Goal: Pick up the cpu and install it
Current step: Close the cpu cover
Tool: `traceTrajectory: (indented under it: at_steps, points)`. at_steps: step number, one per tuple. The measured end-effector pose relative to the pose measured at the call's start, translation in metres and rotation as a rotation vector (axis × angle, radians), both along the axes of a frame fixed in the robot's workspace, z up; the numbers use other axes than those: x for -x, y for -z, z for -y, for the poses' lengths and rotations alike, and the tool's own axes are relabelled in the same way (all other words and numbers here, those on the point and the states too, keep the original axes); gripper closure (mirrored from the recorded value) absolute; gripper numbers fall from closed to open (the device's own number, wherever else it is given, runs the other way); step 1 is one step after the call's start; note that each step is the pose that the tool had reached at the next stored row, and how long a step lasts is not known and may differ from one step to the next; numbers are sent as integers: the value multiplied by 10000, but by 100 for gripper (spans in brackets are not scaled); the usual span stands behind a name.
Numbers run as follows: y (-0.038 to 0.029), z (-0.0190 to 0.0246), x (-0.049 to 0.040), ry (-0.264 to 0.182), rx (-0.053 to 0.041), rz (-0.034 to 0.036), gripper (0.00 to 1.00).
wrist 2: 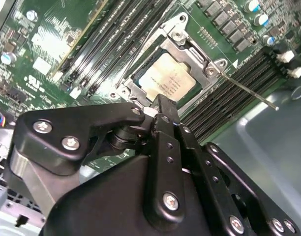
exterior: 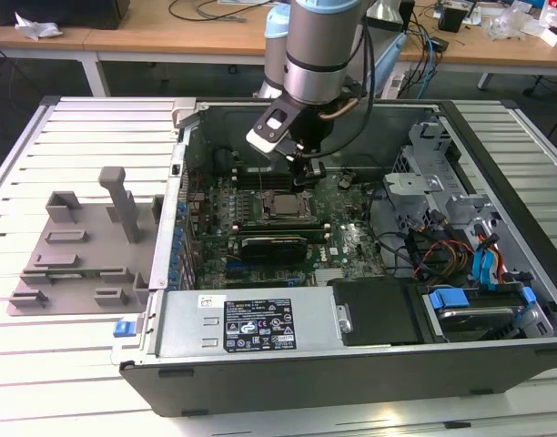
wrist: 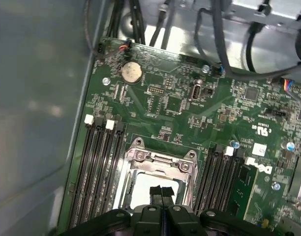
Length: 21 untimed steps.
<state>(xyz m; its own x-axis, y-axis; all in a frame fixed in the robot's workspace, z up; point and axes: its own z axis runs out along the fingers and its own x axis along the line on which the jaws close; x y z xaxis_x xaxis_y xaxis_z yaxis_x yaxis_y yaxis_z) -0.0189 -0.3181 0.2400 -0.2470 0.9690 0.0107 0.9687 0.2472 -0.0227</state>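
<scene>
Hovering with black jaws together and empty, the grey arm [exterior: 319, 45] is facing the silvery square cpu [wrist 2: 167, 81], lying socketed just beyond their tips.

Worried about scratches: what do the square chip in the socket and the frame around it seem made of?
The small square silvery cpu has what looks like a metal top, satin and pale, with a soft sheen. The grey socket frame around it seems stamped steel: bright glints, screw heads, bent edges.
</scene>
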Motion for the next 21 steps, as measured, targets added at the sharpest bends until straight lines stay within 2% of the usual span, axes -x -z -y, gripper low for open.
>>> traceTrajectory:
  at_steps: [2, 6, 8, 9, 12, 14, 21]
  points:
    - [0, 0, 1, -384, 0, 0, 89]
    - [0, 0, 2, -1501, 0, 0, 89]
    - [0, 0, 2, -1839, 0, 0, 89]
    - [0, 0, 2, -2253, 0, 0, 89]
    - [0, 0, 3, -2721, 0, 0, 89]
    - [0, 0, 5, -3212, 0, 0, 89]
    - [0, 0, 6, -5178, 0, 0, 89]
